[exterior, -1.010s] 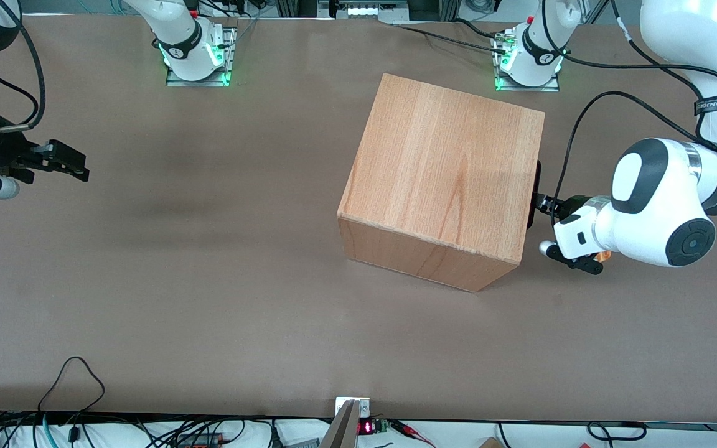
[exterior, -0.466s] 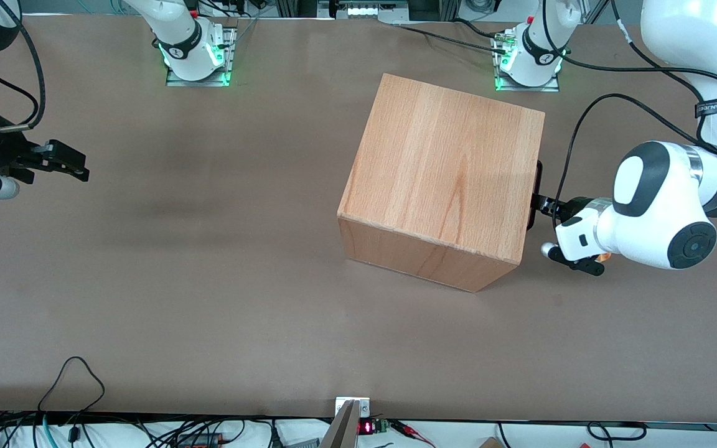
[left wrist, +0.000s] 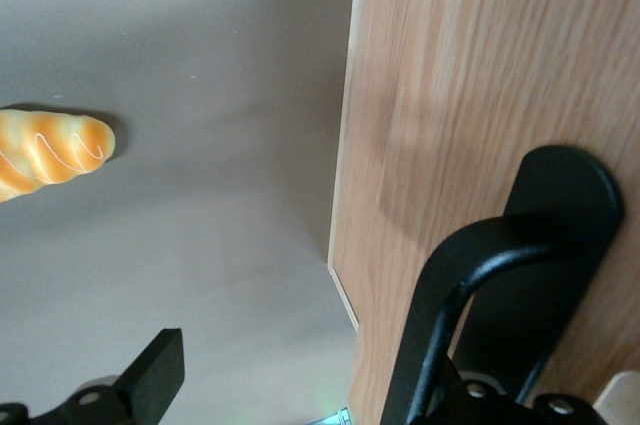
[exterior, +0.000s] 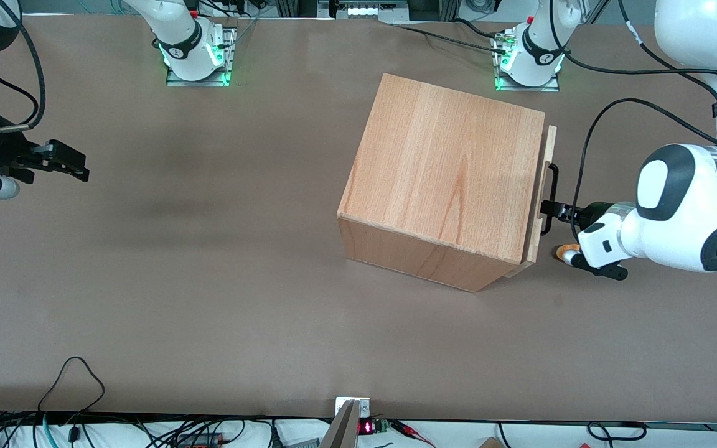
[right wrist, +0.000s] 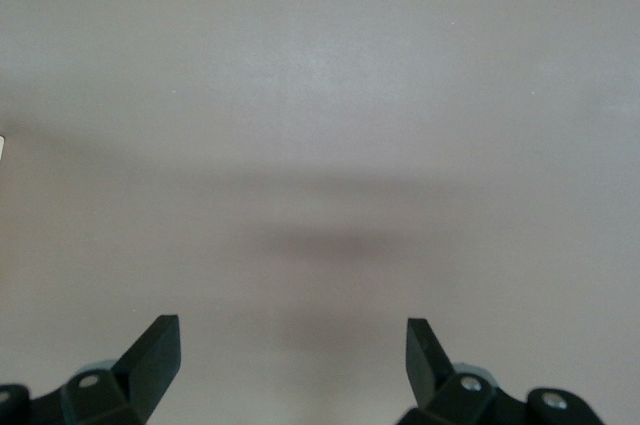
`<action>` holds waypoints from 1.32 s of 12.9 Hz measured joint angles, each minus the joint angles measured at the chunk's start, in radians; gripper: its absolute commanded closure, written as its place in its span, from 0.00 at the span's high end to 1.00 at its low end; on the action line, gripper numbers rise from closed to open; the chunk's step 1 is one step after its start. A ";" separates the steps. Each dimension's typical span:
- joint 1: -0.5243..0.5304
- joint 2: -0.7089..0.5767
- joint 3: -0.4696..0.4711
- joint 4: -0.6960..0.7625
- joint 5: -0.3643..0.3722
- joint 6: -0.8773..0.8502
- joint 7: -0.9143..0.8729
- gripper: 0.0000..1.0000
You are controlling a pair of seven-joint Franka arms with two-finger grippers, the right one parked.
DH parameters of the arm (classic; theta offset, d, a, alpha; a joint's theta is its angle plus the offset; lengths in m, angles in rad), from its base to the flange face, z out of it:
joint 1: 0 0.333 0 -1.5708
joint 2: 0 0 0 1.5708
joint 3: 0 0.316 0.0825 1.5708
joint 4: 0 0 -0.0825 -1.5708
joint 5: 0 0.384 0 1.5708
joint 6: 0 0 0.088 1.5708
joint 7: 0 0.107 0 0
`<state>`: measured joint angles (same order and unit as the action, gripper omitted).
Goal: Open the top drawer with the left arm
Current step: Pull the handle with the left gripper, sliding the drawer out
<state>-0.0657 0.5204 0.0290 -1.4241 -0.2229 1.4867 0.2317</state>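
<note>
The top drawer (exterior: 543,180) stands slightly out of the beech cabinet (exterior: 445,168), its flat front panel (left wrist: 480,75) facing the working arm's end of the table. The long black bar handle (exterior: 552,193) runs along that panel. My left arm's gripper (exterior: 550,210) reaches the handle from in front of the drawer. In the left wrist view the gripper (left wrist: 300,360) is open: one black finger (left wrist: 155,380) is free over the table, and the handle (left wrist: 470,265) crosses over the other finger's side.
An orange-and-white striped bread-like object (left wrist: 50,150) lies on the brown table (exterior: 209,280) under the left arm's wrist, also visible in the front view as an orange object (exterior: 565,252). Black cables hang from the arm near the cabinet.
The drawer has slid out of the cabinet by a few centimetres. My gripper and wrist have moved away from the cabinet with the handle.
</note>
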 measured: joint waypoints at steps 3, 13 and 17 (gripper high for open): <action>0.003 0.001 0.000 0.004 0.000 0.027 0.000 1.00; 0.066 0.001 0.003 0.009 0.000 0.092 0.000 1.00; 0.111 0.001 0.004 0.011 0.000 0.100 0.000 1.00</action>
<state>0.0453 0.5218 0.0332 -1.4130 -0.2229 1.5867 0.2318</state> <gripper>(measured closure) 0.000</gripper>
